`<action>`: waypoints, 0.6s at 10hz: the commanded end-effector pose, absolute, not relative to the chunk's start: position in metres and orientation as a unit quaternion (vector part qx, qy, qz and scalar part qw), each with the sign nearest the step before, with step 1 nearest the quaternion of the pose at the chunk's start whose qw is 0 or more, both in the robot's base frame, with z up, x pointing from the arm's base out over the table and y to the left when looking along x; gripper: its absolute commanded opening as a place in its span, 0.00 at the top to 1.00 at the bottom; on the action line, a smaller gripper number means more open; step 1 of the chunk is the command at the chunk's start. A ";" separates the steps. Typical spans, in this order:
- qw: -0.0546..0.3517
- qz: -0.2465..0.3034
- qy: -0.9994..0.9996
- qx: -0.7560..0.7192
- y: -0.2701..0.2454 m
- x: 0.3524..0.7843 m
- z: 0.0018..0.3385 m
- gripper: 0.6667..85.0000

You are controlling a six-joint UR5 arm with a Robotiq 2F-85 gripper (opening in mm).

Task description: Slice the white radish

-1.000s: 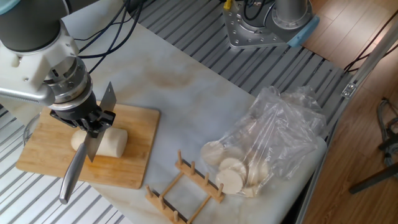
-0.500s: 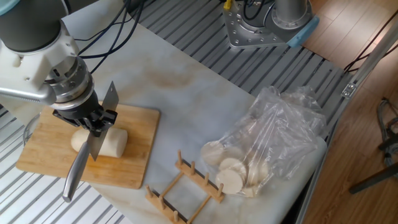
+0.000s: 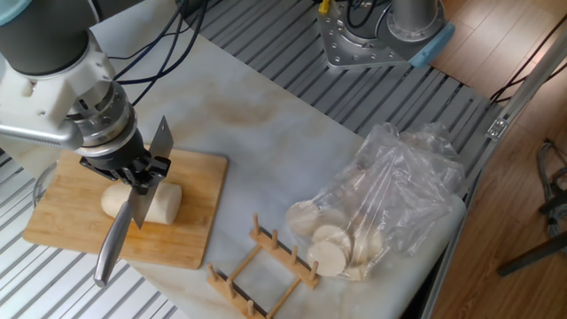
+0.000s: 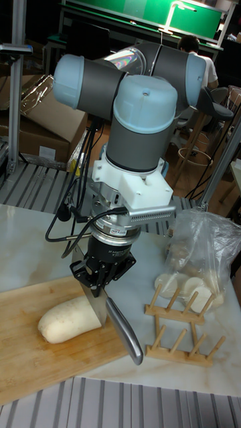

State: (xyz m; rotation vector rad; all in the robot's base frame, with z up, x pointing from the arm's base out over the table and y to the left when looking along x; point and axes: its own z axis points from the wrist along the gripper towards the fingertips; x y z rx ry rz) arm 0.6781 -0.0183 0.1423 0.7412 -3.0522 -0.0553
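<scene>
The white radish [image 3: 165, 200] [image 4: 67, 319] lies on its side on a wooden cutting board [image 3: 190, 226] [image 4: 27, 364] at the left of the table. My gripper [image 3: 135, 177] [image 4: 99, 284] hangs directly above it, shut on a steel knife [image 3: 115, 244] [image 4: 124, 334]. The blade points down and crosses the radish near its flat right end. Whether the edge touches the radish I cannot tell. The knife's handle slants out toward the table's front edge. The arm and knife hide the radish's middle in the fixed view.
A clear plastic bag [image 3: 399, 177] [image 4: 204, 244] with pale round slices lies at the right. A wooden slotted rack [image 3: 261, 266] [image 4: 181, 321] stands between the bag and the board. Another robot base [image 3: 372, 35] sits at the far edge, and cables [image 3: 159, 53] trail behind my arm.
The gripper and the knife have shifted slightly to the right along the radish. The radish and board have not moved.
</scene>
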 end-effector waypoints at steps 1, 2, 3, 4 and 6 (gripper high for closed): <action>-0.002 -0.022 -0.972 0.234 -0.017 0.677 0.142 0.99; -0.002 -0.022 -0.972 0.234 -0.017 0.677 0.142 0.99; -0.002 -0.023 -0.972 0.234 -0.017 0.677 0.141 0.99; -0.002 -0.022 -0.972 0.234 -0.017 0.677 0.140 0.99; -0.002 -0.023 -0.972 0.234 -0.017 0.676 0.140 0.99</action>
